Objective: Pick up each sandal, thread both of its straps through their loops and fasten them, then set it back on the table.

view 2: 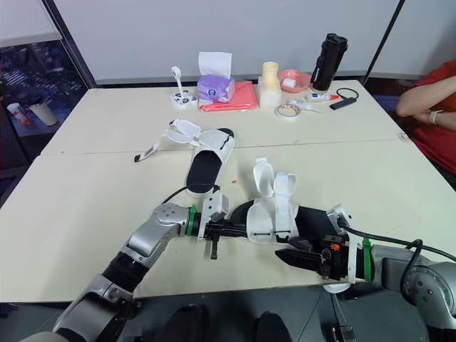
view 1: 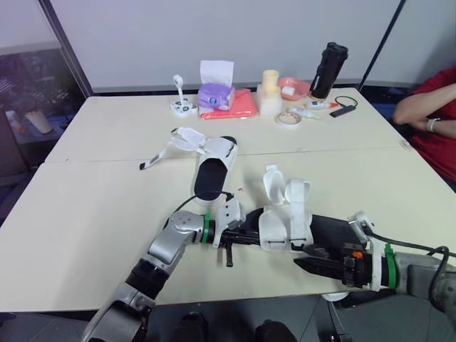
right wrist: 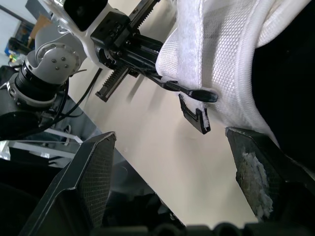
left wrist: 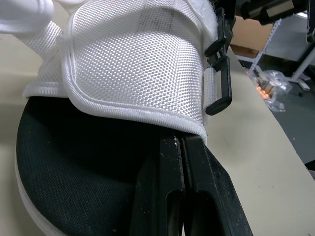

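Wrist views show left gripper (left wrist: 183,142) jaws clenched under the woven white strap (left wrist: 133,64) of the near black-soled sandal (view 1: 285,221), right gripper (right wrist: 170,135) jaws released beside its black loop (right wrist: 194,115).

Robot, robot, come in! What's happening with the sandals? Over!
Left pincer shut, tips under white strap of near sandal. Right pincer open beside its loop. One strap up, the other down at its loop, unfastened. Far sandal undone; nothing blocking.

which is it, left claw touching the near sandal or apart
Touching. The left wrist view shows the left claw shut, its tips tucked under the white strap of the sandal with no gap.
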You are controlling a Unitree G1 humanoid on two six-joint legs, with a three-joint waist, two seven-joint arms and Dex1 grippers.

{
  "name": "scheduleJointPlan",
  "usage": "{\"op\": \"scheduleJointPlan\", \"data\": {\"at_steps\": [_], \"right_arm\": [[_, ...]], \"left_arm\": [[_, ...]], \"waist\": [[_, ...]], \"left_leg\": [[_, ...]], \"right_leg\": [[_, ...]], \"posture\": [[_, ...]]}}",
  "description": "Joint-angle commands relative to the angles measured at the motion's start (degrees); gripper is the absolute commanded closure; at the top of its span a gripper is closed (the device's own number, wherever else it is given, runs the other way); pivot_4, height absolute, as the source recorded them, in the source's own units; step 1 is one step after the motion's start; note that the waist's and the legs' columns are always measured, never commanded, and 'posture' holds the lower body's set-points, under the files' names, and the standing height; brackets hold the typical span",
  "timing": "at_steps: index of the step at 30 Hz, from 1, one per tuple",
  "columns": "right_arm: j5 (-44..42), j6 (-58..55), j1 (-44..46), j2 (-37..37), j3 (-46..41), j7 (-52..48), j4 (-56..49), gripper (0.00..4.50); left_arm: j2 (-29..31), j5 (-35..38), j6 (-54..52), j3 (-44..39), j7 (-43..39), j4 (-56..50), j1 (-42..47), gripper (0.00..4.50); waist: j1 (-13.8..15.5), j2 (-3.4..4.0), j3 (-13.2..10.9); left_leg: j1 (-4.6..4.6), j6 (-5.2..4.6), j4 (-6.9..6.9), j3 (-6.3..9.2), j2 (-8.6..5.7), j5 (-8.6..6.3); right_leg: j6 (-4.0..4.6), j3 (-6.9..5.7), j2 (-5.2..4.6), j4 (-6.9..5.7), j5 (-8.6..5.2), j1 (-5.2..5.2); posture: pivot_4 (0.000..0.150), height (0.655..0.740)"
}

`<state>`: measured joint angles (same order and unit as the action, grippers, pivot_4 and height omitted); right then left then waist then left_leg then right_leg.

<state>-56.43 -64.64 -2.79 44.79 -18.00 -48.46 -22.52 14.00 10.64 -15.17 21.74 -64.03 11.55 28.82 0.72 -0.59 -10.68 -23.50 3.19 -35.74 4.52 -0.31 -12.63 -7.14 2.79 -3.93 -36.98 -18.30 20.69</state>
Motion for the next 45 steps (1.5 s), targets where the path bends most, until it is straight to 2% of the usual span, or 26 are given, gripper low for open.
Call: {"op": "scheduleJointPlan", "data": {"at_steps": [1, 3, 5, 7, 9, 10, 16, 25, 39, 41, 45], "right_arm": [[-1.1, 0.8, 1.5, -1.2, 0.3, 1.4, -0.3, 0.65], [-1.2, 0.9, 1.5, -1.9, 0.4, 2.0, -0.3, 1.17], [-2.2, 0.9, 1.7, -2.9, -0.2, 2.8, -0.2, 1.91], [-3.4, 0.7, 2.0, -3.8, -0.9, 3.6, -0.1, 3.12], [-3.8, 0.6, 2.1, -4.0, -1.2, 4.0, -0.1, 4.15], [-3.8, 0.6, 1.9, -3.9, -1.2, 4.2, -0.2, 4.46], [-5.2, -0.2, 0.1, -2.8, -1.0, 4.0, -1.4, 4.46], [-3.5, 0.9, -7.4, 3.4, 2.1, -1.8, -5.7, 4.46], [-6.2, 3.4, -23.1, 10.2, -2.5, -7.4, -20.5, 4.46], [-8.4, 3.8, -23.2, 10.0, -4.5, -6.9, -21.1, 4.46], [-18.2, 4.5, -18.3, 8.5, -7.8, -2.6, -18.9, 4.46]], "left_arm": [[-0.2, -1.8, -0.5, 2.4, 0.3, 1.5, -1.6, 4.50], [-0.2, -1.8, -0.5, 2.4, 0.4, 1.5, -1.6, 4.50], [-0.1, -1.9, -0.4, 2.4, 0.4, 1.5, -1.6, 4.50], [-0.1, -1.9, -0.4, 2.4, 0.5, 1.5, -1.6, 4.50], [-0.1, -1.9, -0.3, 2.4, 0.5, 1.5, -1.6, 4.50], [-0.2, -1.9, -0.3, 2.4, 0.5, 1.6, -1.6, 4.50], [-0.5, -1.9, -0.1, 2.5, 0.5, 1.9, -1.5, 4.50], [-0.7, -2.1, 0.2, 2.5, 0.5, 2.6, -1.4, 4.50], [-0.6, -2.1, 0.5, 2.5, 0.2, 3.4, -1.3, 4.50], [-0.8, -2.2, 0.7, 2.5, 0.1, 3.8, -1.1, 4.50], [-1.0, -2.3, 1.3, 2.8, -0.3, 4.7, -0.7, 4.50]], "waist": [[0.0, 0.00, 0.0], [0.0, 0.01, 0.0], [0.1, 0.01, 0.0], [0.1, 0.01, 0.0], [0.1, 0.01, 0.0], [0.1, 0.01, 0.0], [0.1, 0.01, 0.0], [0.1, 0.01, 0.0], [0.2, -0.06, 0.0], [0.1, -0.09, 0.0], [0.2, -0.11, 0.0]], "left_leg": [[0.00, 0.00, 0.00, 0.00, 0.00, 0.00], [0.00, 0.00, 0.00, 0.01, 0.00, 0.00], [0.00, 0.00, 0.00, 0.00, 0.00, 0.00], [0.00, 0.00, 0.01, 0.01, 0.00, 0.00], [0.00, 0.00, 0.02, 0.01, 0.00, 0.00], [0.00, 0.00, 0.02, 0.00, 0.00, 0.00], [0.00, 0.00, 0.02, 0.00, 0.00, 0.00], [0.00, 0.00, 0.01, 0.01, -0.02, 0.00], [0.01, 0.00, -0.01, 0.03, -0.02, 0.00], [0.01, 0.00, -0.01, 0.03, -0.02, 0.00], [0.03, 0.00, -0.05, 0.03, -0.01, 0.00]], "right_leg": [[0.00, 0.00, 0.00, 0.00, 0.00, 0.00], [0.00, 0.00, 0.00, 0.00, 0.00, 0.00], [0.00, 0.00, 0.00, 0.00, 0.00, 0.00], [0.00, 0.00, 0.00, 0.00, 0.00, 0.00], [0.00, 0.00, 0.00, 0.00, 0.00, 0.01], [0.00, 0.00, 0.00, 0.00, 0.00, 0.00], [0.00, 0.00, 0.00, 0.00, 0.00, 0.01], [0.00, -0.02, -0.03, 0.01, -0.01, -0.02], [-0.01, -0.05, -0.03, 0.03, -0.02, -0.05], [-0.02, -0.05, -0.03, 0.03, -0.02, -0.06], [-0.01, -0.05, -0.03, 0.03, -0.02, -0.11]], "posture": [[0.150, 0.7400], [0.150, 0.7400], [0.150, 0.7400], [0.150, 0.7400], [0.150, 0.7400], [0.150, 0.7400], [0.150, 0.7400], [0.150, 0.7400], [0.150, 0.7400], [0.150, 0.7400], [0.150, 0.7400]]}}
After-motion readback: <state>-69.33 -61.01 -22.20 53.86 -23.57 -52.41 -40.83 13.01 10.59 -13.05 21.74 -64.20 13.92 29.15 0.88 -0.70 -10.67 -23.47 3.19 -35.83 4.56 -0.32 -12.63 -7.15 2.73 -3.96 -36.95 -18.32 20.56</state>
